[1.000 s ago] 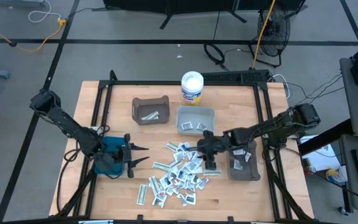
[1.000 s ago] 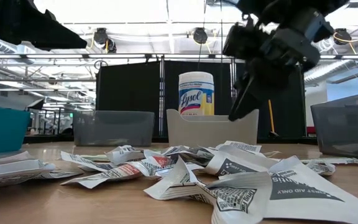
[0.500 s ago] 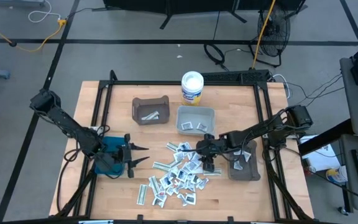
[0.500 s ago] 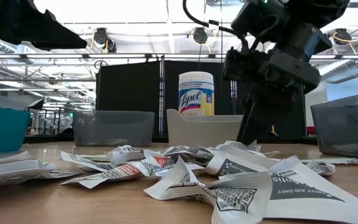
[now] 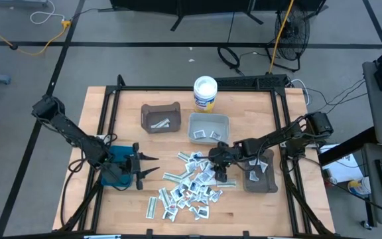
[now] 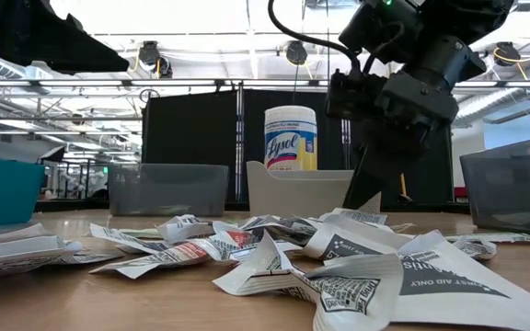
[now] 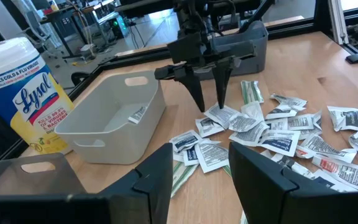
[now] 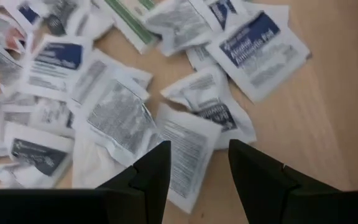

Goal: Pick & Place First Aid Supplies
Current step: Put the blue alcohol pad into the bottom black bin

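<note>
The first aid supplies (image 5: 192, 188) lie in a loose pile of small white packets on the wooden table, near its front middle. My right gripper (image 5: 220, 175) points steeply down over the pile's right part, open. In the left wrist view its two fingers (image 7: 199, 93) end right at the topmost packets (image 7: 220, 116). In the right wrist view a white packet (image 8: 188, 146) lies between its fingers. My left gripper (image 5: 148, 166) waits open at the table's left, level, by the teal bin (image 5: 113, 169). My right gripper comes at the pile from above, slanting down, one fingertip (image 7: 202, 107) on either side of a white packet. Whether the tips touch the packets I cannot tell. The packets lie heaped on the table.
A brown bin (image 5: 161, 117), a light grey bin (image 5: 209, 127) and a dark grey bin (image 5: 259, 171) each hold a few packets. A white Lysol tub (image 5: 205, 93) stands at the far middle. A black frame (image 5: 197, 87) borders the table.
My right gripper has sunk toward the pile, rolling a little at the wrist, with its fingers as far apart as before. The packets lie as they did.
</note>
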Controlling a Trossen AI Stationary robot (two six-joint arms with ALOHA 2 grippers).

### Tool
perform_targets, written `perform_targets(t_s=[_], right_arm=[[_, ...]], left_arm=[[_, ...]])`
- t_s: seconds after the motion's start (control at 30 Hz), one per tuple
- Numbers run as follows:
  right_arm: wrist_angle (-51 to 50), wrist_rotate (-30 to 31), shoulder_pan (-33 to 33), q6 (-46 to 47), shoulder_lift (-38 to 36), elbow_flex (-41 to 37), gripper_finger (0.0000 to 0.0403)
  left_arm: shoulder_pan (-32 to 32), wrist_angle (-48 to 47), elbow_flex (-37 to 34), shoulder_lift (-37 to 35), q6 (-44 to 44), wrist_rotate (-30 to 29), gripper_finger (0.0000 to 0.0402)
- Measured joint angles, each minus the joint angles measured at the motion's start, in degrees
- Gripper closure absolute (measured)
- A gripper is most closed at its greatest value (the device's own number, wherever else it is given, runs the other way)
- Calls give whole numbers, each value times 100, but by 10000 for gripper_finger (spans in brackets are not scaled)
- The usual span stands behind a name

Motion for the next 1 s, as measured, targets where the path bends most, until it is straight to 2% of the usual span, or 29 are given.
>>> perform_targets(t_s=[0.1, 0.83, 1.0], right_arm=[[134, -205, 2, -2, 46, 0, 248], [-99, -291, 164, -23, 105, -7, 248], [-116, -313, 175, -88, 105, -7, 266]], left_arm=[[0, 0, 0, 0, -2, -2, 241], [0, -20, 4, 0, 2, -4, 240], [0, -20, 4, 0, 4, -4, 241]])
